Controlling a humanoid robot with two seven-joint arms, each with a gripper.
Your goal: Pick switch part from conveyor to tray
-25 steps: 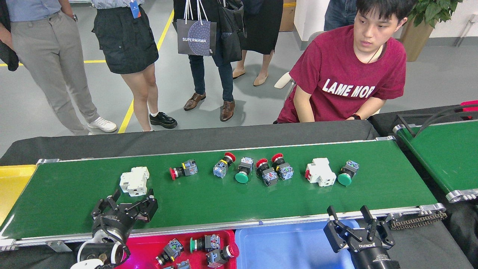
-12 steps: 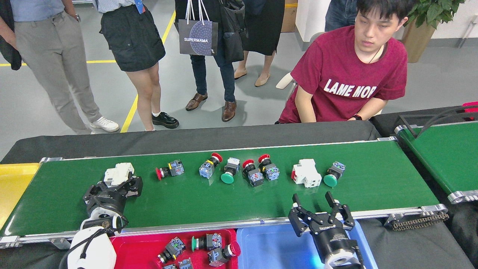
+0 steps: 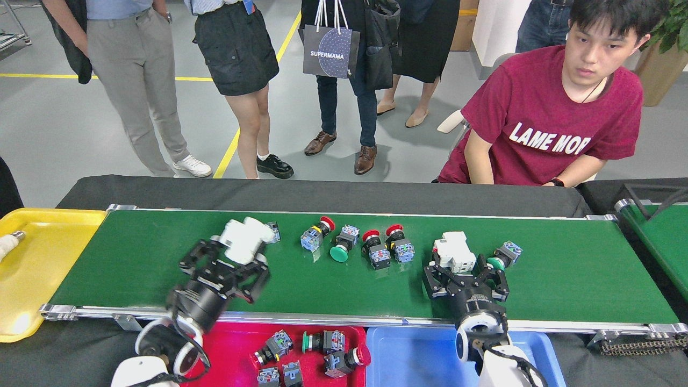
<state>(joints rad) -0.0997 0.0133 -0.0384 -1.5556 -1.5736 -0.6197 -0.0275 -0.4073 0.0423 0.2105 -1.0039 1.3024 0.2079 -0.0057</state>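
A long green conveyor (image 3: pixel 134 258) with silver edge rails is seen running across the view, and three trays are set along its edges. At the near edge a red tray (image 3: pixel 236 349) is filled with several switch parts: one with a green cap (image 3: pixel 322 341), one with a red cap (image 3: pixel 346 359), and a few small grey and black blocks (image 3: pixel 273 346) beside them. Next to it on the right a blue tray (image 3: pixel 408 357) is placed; no part can be seen in the portion that shows, though its right side is covered by the right arm. At the conveyor's left end a yellow tray (image 3: pixel 48 252) is set, and only a small pale object at its left edge, cut off by the view, is visible there.

The left hand (image 3: pixel 228 263) is held over the belt, pinching a white switch part (image 3: pixel 244 239) that is tilted and blurred. The right hand (image 3: pixel 466 279) is spread wide above the belt, its fingers on either side just below a second white switch part (image 3: pixel 453 251), which lies on the belt; contact cannot be told. Just right of it a green-capped switch (image 3: pixel 502 257) is lying. In the middle of the belt a cluster of red-capped (image 3: pixel 317 232) and green-capped (image 3: pixel 342 246) switches is lined up.
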